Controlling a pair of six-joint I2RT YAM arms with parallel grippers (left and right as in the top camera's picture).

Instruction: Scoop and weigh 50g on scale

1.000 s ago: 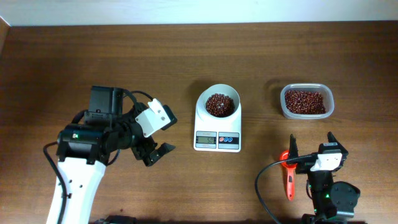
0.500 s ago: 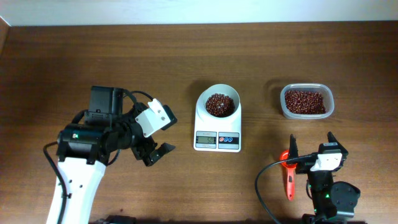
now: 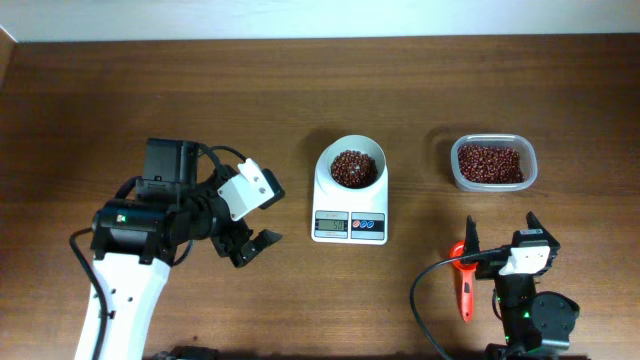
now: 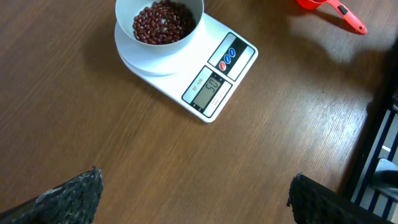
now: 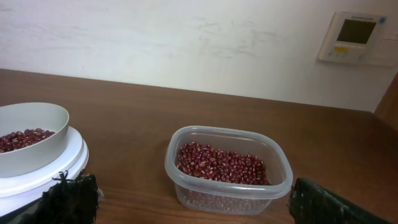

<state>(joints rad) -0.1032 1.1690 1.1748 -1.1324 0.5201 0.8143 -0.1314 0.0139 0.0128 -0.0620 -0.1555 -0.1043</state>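
The white scale [image 3: 349,203] stands mid-table, its round bowl holding a heap of reddish-brown beans [image 3: 352,168]. In the left wrist view the scale [image 4: 239,59] and its beans [image 4: 163,22] lie ahead, and the digits on the display are large enough to read. My left gripper [image 3: 267,216] hovers open to the left of the scale, with bare wood between its fingers [image 4: 78,193]. My right gripper [image 3: 501,232] stands open at the front right, empty, facing the tub. The orange scoop [image 3: 464,280] lies on the table just left of it.
A clear plastic tub [image 3: 492,163] of more beans sits at the back right, and in the right wrist view the tub [image 5: 186,190] is straight ahead. The scoop [image 4: 329,5] also shows at the top of the left wrist view. A black cable [image 3: 425,290] loops near the right arm.
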